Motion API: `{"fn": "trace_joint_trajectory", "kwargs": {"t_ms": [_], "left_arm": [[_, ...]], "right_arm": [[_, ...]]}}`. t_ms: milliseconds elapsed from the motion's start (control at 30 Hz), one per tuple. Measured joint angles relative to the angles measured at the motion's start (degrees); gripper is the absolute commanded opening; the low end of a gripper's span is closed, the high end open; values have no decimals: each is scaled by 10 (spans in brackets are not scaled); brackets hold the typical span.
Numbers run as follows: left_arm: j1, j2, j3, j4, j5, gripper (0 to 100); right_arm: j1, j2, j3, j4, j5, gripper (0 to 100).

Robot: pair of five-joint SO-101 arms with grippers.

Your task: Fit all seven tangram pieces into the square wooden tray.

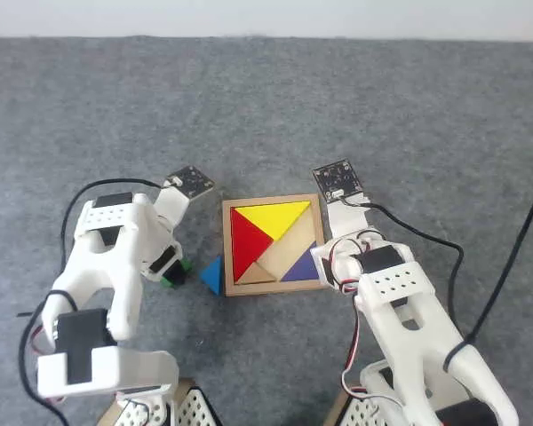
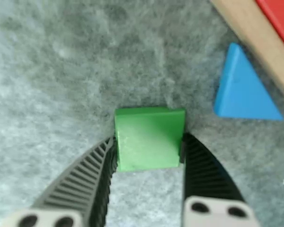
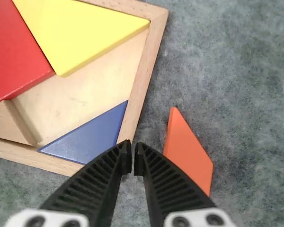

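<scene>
The left gripper (image 2: pixel 149 144) is closed on the green square piece (image 2: pixel 149 125), with one finger on each side of it. In the high view it sits left of the centre, on the grey felt (image 1: pixel 115 106). A light blue triangle (image 2: pixel 244 92) lies close by, near the left edge of the wooden tray (image 1: pixel 271 200) in the middle of the frame. The right gripper (image 3: pixel 132 153) has its fingers pressed together and holds nothing. It is at the tray's lower right corner, and an orange parallelogram (image 3: pixel 187 151) lies just beside it. Inside the tray are a red triangle (image 3: pixel 14 52), a yellow triangle (image 3: pixel 80 28) and a dark blue triangle (image 3: pixel 87 137)
</scene>
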Motion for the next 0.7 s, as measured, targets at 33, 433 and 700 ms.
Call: {"fn": "trace_joint_trajectory", "kwargs": {"t_ms": [33,433,700], "left_arm": [[0,0,0,-2,1,130],[2,-79,33,1,4,123],[51,-279,204,-33,3,171]], "right_arm": [[0,0,0,0,0,33],[0,0,0,0,0,33],[0,0,0,0,0,33]]}}
